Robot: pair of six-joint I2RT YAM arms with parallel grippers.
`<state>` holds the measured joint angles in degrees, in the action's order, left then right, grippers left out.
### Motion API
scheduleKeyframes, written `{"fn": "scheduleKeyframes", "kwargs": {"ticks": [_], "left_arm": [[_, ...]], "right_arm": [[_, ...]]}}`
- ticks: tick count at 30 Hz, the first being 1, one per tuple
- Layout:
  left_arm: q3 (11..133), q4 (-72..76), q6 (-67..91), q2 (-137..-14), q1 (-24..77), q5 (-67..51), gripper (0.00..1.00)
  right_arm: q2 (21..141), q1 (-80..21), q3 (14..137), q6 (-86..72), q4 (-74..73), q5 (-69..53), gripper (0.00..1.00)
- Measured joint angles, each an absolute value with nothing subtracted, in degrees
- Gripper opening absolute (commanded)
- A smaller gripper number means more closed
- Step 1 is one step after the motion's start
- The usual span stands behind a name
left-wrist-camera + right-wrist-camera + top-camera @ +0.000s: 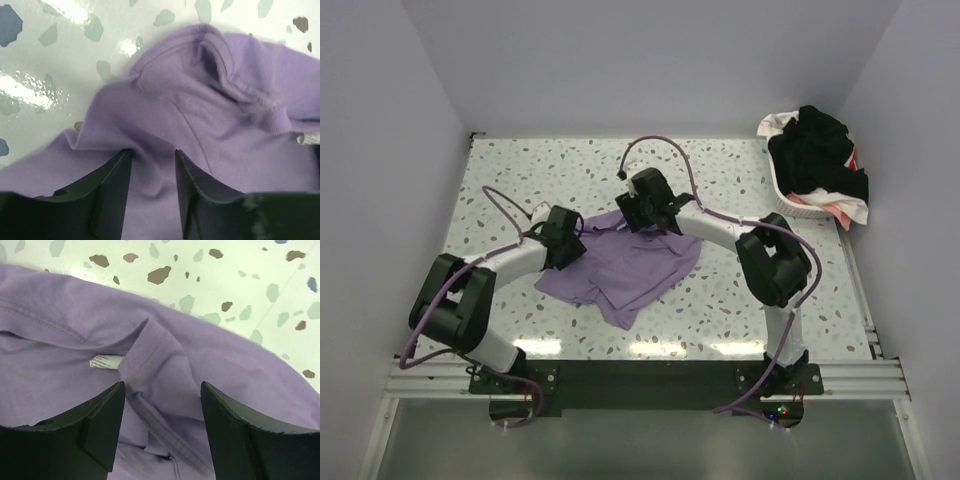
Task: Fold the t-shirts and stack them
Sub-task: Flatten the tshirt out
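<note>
The lilac t-shirt [640,268] lies crumpled in the middle of the table, partly folded over itself. My left gripper [576,250] presses onto its left part. In the left wrist view the left gripper [152,156] stands narrowly open with a raised fold of lilac cloth [155,115] between its fingers, and the collar [235,85] lies ahead. My right gripper [650,222] is at the shirt's far edge. Its wrist view shows the right gripper [162,386] partly open over the ribbed collar [150,347], beside the white label [105,361].
A white basket [790,198] stands at the back right corner, heaped with a black shirt [820,150], white cloth [775,125] and a pink-red piece [853,160]. Speckled tabletop [520,170] surrounds the lilac shirt. Walls close in left, right and behind.
</note>
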<state>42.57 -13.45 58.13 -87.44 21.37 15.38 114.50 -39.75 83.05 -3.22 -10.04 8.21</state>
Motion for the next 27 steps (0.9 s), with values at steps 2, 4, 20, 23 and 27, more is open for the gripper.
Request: {"fn": "scheduleKeyframes", "kwargs": {"ticks": [2,4,20,23,27], "left_arm": [[45.1,-14.6,59.2,-89.9,21.2,16.6,0.4],[47.7,-15.4,59.7,-92.4,20.7,17.8,0.36],[77.9,-23.1,56.2,-115.7,12.8,23.8,0.25],[81.6,-24.4,54.2,-118.1,12.0,23.8,0.25],[87.0,-25.3,50.7,-121.4,10.9,23.1,0.26]], "right_arm": [[116.7,-39.7,84.9,-1.6,-10.8,7.4,0.65],[118.8,-39.8,86.5,-0.2,-11.8,6.5,0.64],[121.4,-40.3,91.3,3.6,-16.7,4.7,0.66],[121.4,-41.1,91.6,4.1,-16.9,4.9,0.65],[122.6,-42.0,94.4,5.0,-18.6,5.6,0.52]]}}
